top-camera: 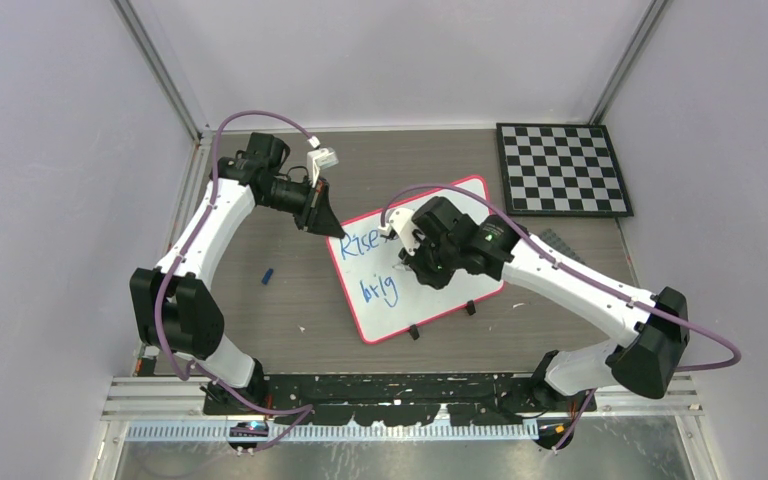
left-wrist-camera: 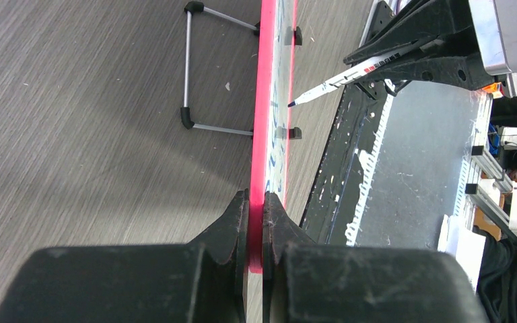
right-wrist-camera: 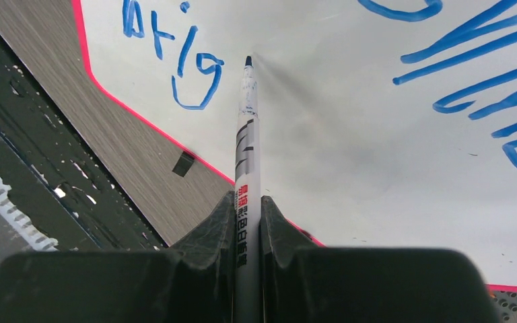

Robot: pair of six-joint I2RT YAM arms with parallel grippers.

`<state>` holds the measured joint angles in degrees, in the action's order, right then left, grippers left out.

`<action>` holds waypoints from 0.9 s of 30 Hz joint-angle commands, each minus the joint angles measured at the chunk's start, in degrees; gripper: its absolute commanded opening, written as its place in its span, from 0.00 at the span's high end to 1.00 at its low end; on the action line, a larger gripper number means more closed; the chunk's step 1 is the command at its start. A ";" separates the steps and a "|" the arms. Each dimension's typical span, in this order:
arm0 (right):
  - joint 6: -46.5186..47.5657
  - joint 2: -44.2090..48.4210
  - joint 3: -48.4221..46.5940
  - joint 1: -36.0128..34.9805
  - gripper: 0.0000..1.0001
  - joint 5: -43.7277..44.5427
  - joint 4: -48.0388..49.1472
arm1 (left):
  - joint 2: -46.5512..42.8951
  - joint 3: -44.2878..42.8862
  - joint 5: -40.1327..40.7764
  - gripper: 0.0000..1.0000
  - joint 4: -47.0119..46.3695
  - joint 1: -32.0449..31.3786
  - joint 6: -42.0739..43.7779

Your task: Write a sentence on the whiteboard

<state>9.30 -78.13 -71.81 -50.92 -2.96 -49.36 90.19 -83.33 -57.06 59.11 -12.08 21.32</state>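
Observation:
The whiteboard (top-camera: pixel 447 203), white with a red-pink rim, lies at the table's middle. The sentence (top-camera: pixel 365 242) reads "Rise" in blue, with "brig" (top-camera: pixel 380 290) on the line below. My left gripper (top-camera: pixel 332 232) is shut on the board's left rim (left-wrist-camera: pixel 267 101), jaws pinching the red edge (left-wrist-camera: pixel 256 202). My right gripper (top-camera: pixel 407 255) is over the board, shut on a white marker (right-wrist-camera: pixel 248 134). The marker's tip (right-wrist-camera: pixel 248 62) is just right of the "g" (right-wrist-camera: pixel 198 81), at or very near the whiteboard surface (right-wrist-camera: pixel 350 148). The marker also shows in the left wrist view (left-wrist-camera: pixel 350 74).
A black-and-white checkerboard (top-camera: pixel 563 168) lies at the back right. A small blue cap (top-camera: pixel 268 275) lies left of the board. Two black clips (top-camera: pixel 413 332) sit on the board's near edge. A wire stand (left-wrist-camera: pixel 188 67) shows behind the board.

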 commanded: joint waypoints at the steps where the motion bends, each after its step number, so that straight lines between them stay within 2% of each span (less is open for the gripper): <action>1: -0.71 0.24 -2.34 -0.07 1.00 1.88 1.15 | 1.21 -0.69 4.58 1.00 -1.02 -0.70 0.93; 27: -1.32 1.48 6.06 -0.27 1.00 -1.78 1.47 | 1.29 -0.51 4.76 1.00 -0.86 -0.67 1.19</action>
<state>8.78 -78.43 -66.65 -51.03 -4.23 -49.30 90.21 -83.35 -57.06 59.11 -12.08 21.34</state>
